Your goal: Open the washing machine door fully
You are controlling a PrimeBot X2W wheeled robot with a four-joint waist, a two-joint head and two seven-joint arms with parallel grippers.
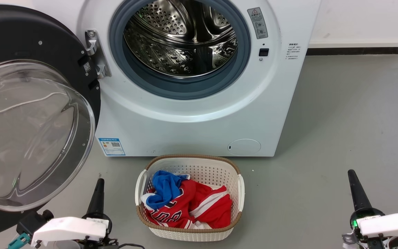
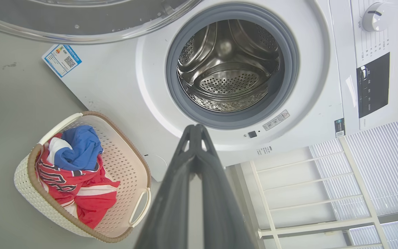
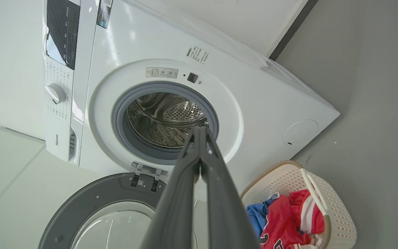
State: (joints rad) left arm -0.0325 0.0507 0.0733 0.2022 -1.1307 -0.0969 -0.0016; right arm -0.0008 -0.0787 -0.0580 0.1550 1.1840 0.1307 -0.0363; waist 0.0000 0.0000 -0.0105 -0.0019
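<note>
**Door swung wide, both grippers closed on nothing**

Low at either side, the left gripper (image 1: pixel 99 182) and the right gripper (image 1: pixel 352 174) point up, each with its two dark fingers pressed together and nothing between them. The washing machine door (image 1: pixel 29 131) stands open at the left, near the left gripper but apart from it. It is a glossy black disc with a clear, bulging glass bowl at its centre, and the bowl reflects the grey floor (image 1: pixel 340 121). The door hangs from a metal hinge (image 1: pixel 95 53) on the left of the opening, with its inner face turned toward the robot.

Between the grippers, a white laundry basket (image 1: pixel 189 157) with a brown woven rim sits on the floor just in front of the machine, below the opening and clear of the door. It holds a crumpled red jersey (image 1: pixel 206 207) with white trim, and a blue garment (image 1: pixel 166 186) lies on top at the left.

Behind it, the white washing machine (image 1: pixel 185 128) carries a blue label (image 1: pixel 112 146) at lower left and a small round flap (image 1: pixel 244 147) at lower right. A grey rubber seal (image 1: pixel 185 88) rings the perforated steel drum (image 1: pixel 181 38). A dark skirting board (image 1: pixel 354 51) runs along the white wall at the right.
</note>
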